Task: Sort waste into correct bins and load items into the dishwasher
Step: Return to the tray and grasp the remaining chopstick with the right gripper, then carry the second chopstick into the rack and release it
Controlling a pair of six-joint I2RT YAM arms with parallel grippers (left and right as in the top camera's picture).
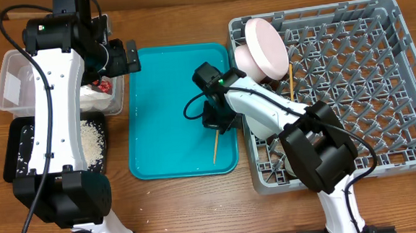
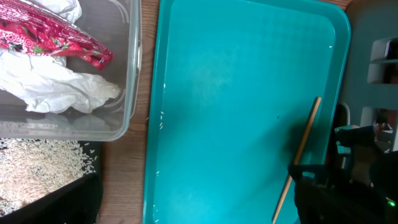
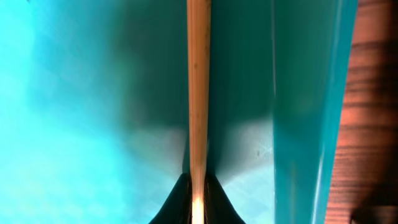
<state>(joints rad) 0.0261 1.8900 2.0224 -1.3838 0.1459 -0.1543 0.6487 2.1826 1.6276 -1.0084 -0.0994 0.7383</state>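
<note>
My right gripper (image 1: 216,120) is shut on a thin wooden chopstick (image 1: 214,146) over the right side of the teal tray (image 1: 171,97); the stick runs straight out from the closed fingertips (image 3: 198,205). It also shows in the left wrist view (image 2: 300,154). My left gripper (image 1: 123,58) is open and empty at the tray's far left corner. The clear tub (image 1: 10,78) holds the white napkin (image 2: 59,87) and red wrapper (image 2: 59,40). Rice (image 1: 91,138) lies in the black tray (image 1: 16,146). Two plates (image 1: 265,46) stand in the grey rack (image 1: 380,84), with a second chopstick (image 1: 290,81).
A few rice grains (image 2: 160,121) lie along the teal tray's left rim. My right arm (image 1: 295,122) stretches over the rack's left edge and hides what is beneath it. Bare wood table (image 1: 199,211) lies in front of the tray.
</note>
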